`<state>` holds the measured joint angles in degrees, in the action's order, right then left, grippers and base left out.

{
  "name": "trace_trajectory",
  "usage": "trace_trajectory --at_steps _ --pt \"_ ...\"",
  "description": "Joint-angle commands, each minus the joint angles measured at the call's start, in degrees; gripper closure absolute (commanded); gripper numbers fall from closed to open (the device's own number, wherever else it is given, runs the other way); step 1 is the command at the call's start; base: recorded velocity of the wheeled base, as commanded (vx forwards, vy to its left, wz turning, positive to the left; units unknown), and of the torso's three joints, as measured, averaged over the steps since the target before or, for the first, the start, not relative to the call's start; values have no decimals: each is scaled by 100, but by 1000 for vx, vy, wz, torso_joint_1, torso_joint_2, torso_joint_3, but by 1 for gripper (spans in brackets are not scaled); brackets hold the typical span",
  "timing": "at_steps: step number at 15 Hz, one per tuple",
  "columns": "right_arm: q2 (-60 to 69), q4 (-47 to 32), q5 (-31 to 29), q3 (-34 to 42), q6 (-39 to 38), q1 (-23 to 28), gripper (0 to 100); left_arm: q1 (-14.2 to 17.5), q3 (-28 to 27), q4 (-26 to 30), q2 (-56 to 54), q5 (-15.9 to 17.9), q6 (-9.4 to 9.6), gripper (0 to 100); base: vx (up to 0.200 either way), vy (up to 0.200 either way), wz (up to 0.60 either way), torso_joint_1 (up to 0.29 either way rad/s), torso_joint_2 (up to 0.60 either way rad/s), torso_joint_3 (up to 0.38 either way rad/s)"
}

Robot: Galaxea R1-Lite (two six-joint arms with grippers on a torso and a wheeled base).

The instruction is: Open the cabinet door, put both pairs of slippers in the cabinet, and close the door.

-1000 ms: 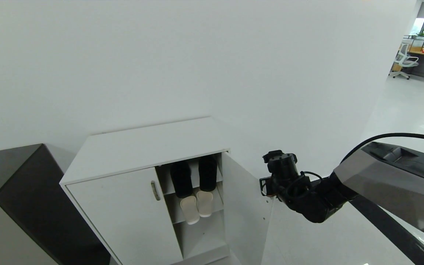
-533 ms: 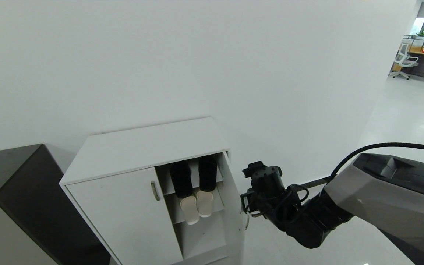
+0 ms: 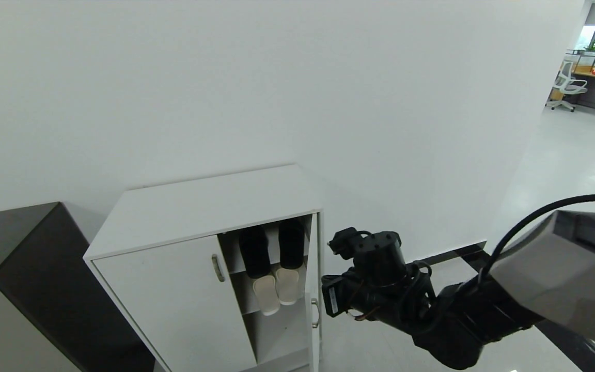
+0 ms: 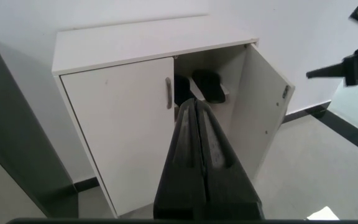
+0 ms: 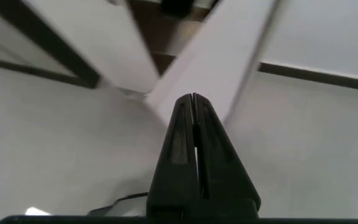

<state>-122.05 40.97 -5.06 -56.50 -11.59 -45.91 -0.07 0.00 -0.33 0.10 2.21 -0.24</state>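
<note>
Right gripper (image 3: pixel 327 304), fingers pressed together with nothing between them, sits just beside the outer face of the open door (image 3: pixel 314 258), level with the door's handle (image 3: pixel 317 312); contact can't be confirmed. In the right wrist view the closed tips (image 5: pixel 194 107) point at the white door panel (image 5: pixel 229 56). Left gripper (image 4: pixel 196 111) is also pressed shut and empty, held apart in front of the cabinet (image 3: pixel 199 206), aimed at the gap between its two doors.

The door hangs about half open, nearly edge-on in the head view. The other door (image 3: pixel 173 310) is shut.

Black slippers (image 3: pixel 271 248) lie on the upper shelf and cream slippers (image 3: pixel 277 289) on the shelf below, each pair side by side with long axes running front to back. The cream ones stick out past the shelf edge.

The cabinet is white with a flat top and stands against the wall, with a dark unit (image 3: pixel 44 268) next to it.
</note>
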Motion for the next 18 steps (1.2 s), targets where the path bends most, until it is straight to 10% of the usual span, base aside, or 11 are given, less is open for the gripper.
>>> trace_trajectory --at_steps 1,18 --pt "1105 -81 682 491 -80 3 100 -1 0 -2 -1 -1 -2 100 0 0 0 0 0 0" --pt "911 605 1007 1071 623 205 100 7 0 -2 -1 -1 -2 100 0 0 212 1 1 1"
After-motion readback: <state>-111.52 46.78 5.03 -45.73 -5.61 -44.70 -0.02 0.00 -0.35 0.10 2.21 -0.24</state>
